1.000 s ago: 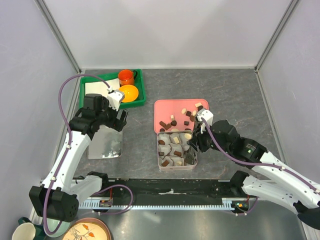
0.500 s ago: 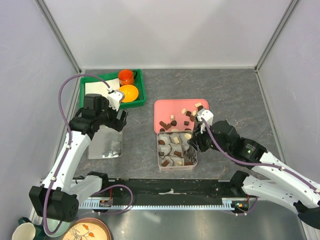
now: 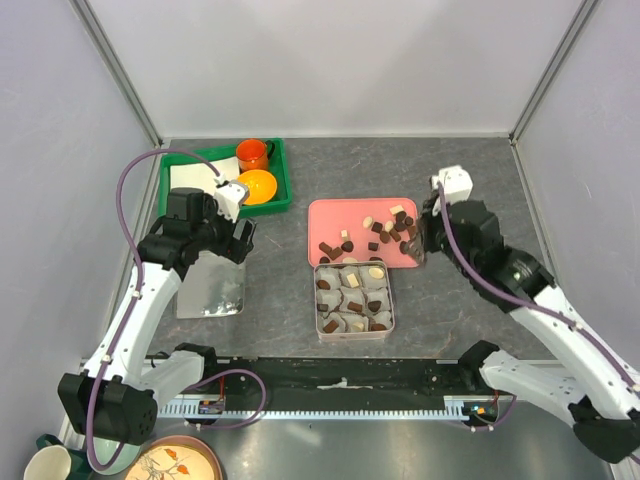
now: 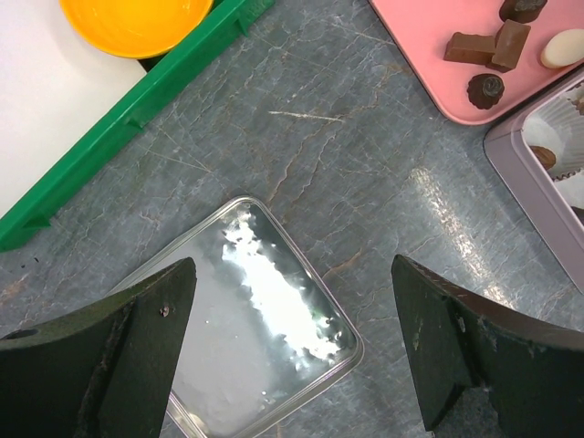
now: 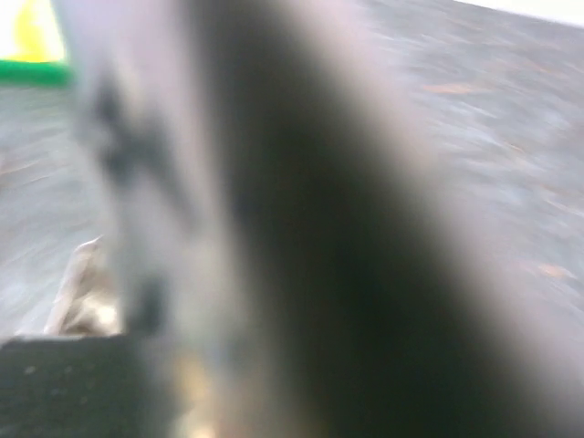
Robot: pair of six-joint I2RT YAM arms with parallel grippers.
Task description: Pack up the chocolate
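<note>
Several small chocolate pieces (image 3: 375,232), dark brown and pale cream, lie on a pink tray (image 3: 330,215). More pieces sit in the white paper cups of the square tin (image 3: 354,298) just in front of it. My right gripper (image 3: 411,246) hangs over the pink tray's right edge; its wrist view is a blur, so its jaws cannot be read. My left gripper (image 4: 294,301) is open and empty above the shiny tin lid (image 4: 246,338), which lies flat on the table (image 3: 212,285). The left wrist view also shows a few chocolates (image 4: 484,55) on the tray.
A green tray (image 3: 280,170) at the back left holds an orange cup (image 3: 252,153), an orange bowl (image 3: 258,186) and white paper. Cups and a plate stand off the table at the bottom left. Grey walls close in three sides.
My right gripper has swung from over the square tin back and to the right, to the pink tray's right edge. The left arm has not moved.
</note>
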